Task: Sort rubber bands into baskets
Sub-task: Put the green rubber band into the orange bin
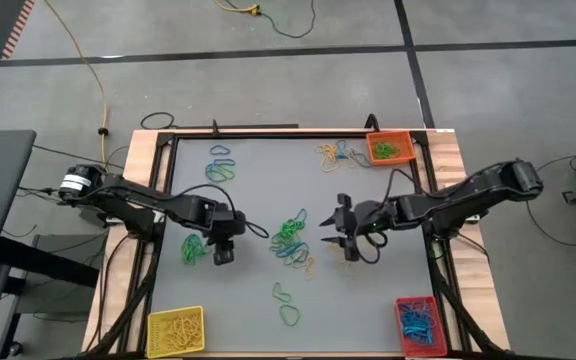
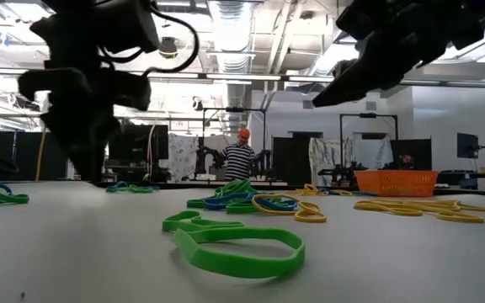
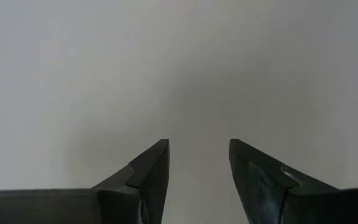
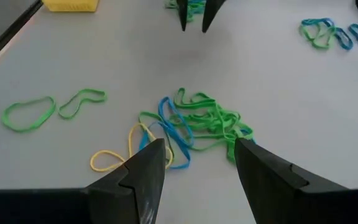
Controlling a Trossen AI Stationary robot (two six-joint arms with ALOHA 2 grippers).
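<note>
the thing that matters here is the tangled pile of rubber bands (image 1: 292, 240) in the middle of the table (image 1: 388, 300), and which arm is better placed for it. the right gripper (image 1: 326, 228) is held just to the right of the pile, fingers spread apart with nothing between them, and in its wrist view the pile (image 4: 191, 124) is seen straight ahead past the fingertips. so the bands lie forward of that gripper, toward the table's centre (a short reach, it would seem).

the left gripper (image 1: 224, 250) is found on the pile's other side, a bit farther off, also apart and empty, with only bare table seen in its wrist view. a small green clump (image 1: 192, 247) sits just beside it, though.

the pile is judged the right arm's job. the baskets are at the corners: yellow basket (image 1: 175, 330), red basket (image 1: 417, 322), orange basket (image 1: 389, 148).
</note>
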